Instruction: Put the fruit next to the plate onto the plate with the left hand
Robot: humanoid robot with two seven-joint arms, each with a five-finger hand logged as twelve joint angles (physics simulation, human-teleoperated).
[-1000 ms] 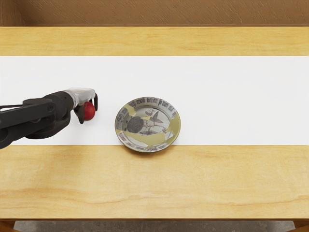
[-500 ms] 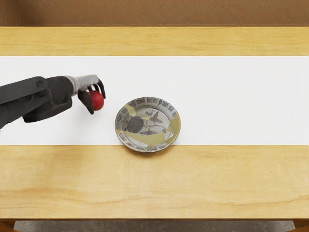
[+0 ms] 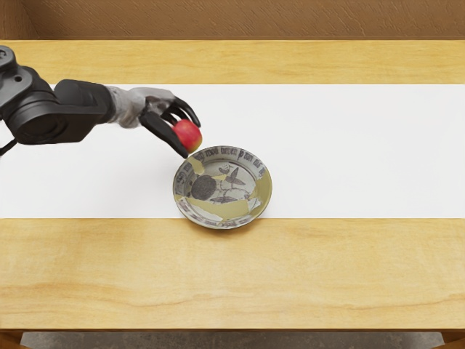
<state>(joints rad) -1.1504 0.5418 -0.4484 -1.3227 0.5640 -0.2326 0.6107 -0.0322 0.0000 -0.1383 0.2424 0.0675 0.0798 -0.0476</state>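
Transport was the step you had in hand. Your left hand (image 3: 155, 107) had its fingers (image 3: 167, 136) curled around the fruit (image 3: 187, 134), dark digits above it and one long one beneath, so the grip looked closed on it and not loose. In the picture the fruit sat just at the upper-left rim of the plate (image 3: 266, 195), not yet over its middle. How high it hung above the surface (image 3: 232, 269) could not be told from this one slanted view.

To do the step well, you needed to carry the fruit in toward the plate's centre before lowering. A round thing let go at the rim would likely have rolled off the sloped edge onto the white runner (image 3: 349, 145). You needed to bring it low, close to the plate's floor, and only then ease the fingers apart slowly, so that it settled without a bounce. The long lower finger had to stay clear of the rim, lest it tip the plate. Your right hand was out of view.

The fruit looked small and round, red with a paler yellowish patch on its lower side, and smooth like a little apple. Much of it showed between the fingers. It seemed firm and light, easy to hold yet quick to roll.
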